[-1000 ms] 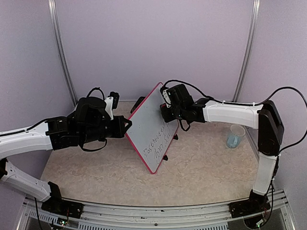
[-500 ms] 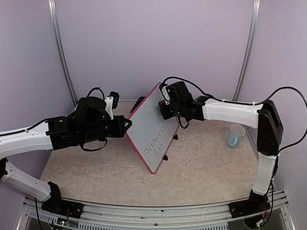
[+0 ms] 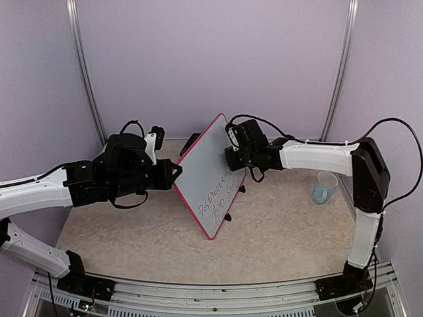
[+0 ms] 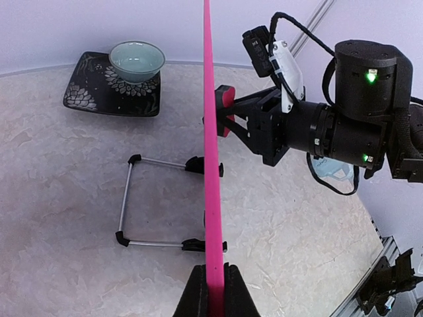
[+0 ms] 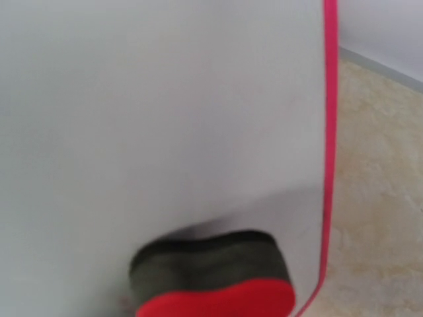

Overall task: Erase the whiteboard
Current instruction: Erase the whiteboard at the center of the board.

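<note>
The whiteboard (image 3: pixel 208 175), white with a pink-red frame, stands tilted on edge in the middle of the table, with dark handwriting on its lower right part. My left gripper (image 3: pixel 176 177) is shut on its left frame edge; the left wrist view shows the frame (image 4: pixel 210 152) edge-on between the jaws. My right gripper (image 3: pixel 230 157) is shut on a red eraser (image 4: pixel 225 109) with a dark felt pad and presses it against the board's upper right area. In the right wrist view the eraser (image 5: pixel 213 279) lies on the blank white face (image 5: pixel 165 112), near the pink frame.
A wire stand (image 4: pixel 124 206) with black feet lies on the table behind the board. A dark flowered plate (image 4: pixel 89 99) carries a pale green bowl (image 4: pixel 137 59) at the back. A clear cup (image 3: pixel 324 187) stands at the right, near the right arm.
My right gripper with the eraser shifted slightly up-left on the board, then back down and to the right. The left gripper and the board have not moved.
</note>
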`<state>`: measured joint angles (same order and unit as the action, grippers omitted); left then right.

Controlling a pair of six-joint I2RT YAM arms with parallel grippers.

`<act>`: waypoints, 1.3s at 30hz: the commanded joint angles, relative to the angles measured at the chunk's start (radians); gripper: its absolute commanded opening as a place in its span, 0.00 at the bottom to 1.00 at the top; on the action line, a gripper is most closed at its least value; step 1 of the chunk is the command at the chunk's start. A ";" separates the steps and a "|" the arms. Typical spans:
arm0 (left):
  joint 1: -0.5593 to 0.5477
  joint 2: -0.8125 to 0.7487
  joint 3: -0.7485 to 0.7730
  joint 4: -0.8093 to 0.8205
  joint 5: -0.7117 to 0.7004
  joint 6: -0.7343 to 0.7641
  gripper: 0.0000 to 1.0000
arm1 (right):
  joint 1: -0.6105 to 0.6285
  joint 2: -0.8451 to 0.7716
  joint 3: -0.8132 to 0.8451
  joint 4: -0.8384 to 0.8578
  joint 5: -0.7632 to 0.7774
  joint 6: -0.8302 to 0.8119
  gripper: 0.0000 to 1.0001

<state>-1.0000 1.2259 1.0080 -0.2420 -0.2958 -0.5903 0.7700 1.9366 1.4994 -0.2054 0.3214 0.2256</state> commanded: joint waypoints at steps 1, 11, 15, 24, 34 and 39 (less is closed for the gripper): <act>-0.022 0.009 0.000 0.000 0.084 0.061 0.00 | 0.031 -0.091 0.016 0.045 -0.072 -0.021 0.26; -0.022 0.013 0.000 0.007 0.092 0.059 0.00 | 0.034 -0.060 0.072 0.003 -0.042 -0.016 0.27; -0.022 0.008 -0.001 0.003 0.093 0.056 0.00 | 0.022 0.002 0.069 0.005 -0.049 0.003 0.27; -0.022 -0.011 -0.014 -0.002 0.086 0.052 0.00 | -0.036 0.083 0.056 0.027 -0.089 0.033 0.26; -0.021 0.001 -0.013 0.008 0.086 0.061 0.00 | 0.013 0.000 0.035 0.058 -0.101 -0.011 0.26; -0.021 0.003 -0.012 0.011 0.086 0.062 0.00 | 0.059 -0.063 0.032 0.060 -0.093 -0.025 0.26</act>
<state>-1.0000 1.2240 1.0050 -0.2394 -0.2970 -0.5991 0.7567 1.9495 1.5394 -0.1898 0.2932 0.2199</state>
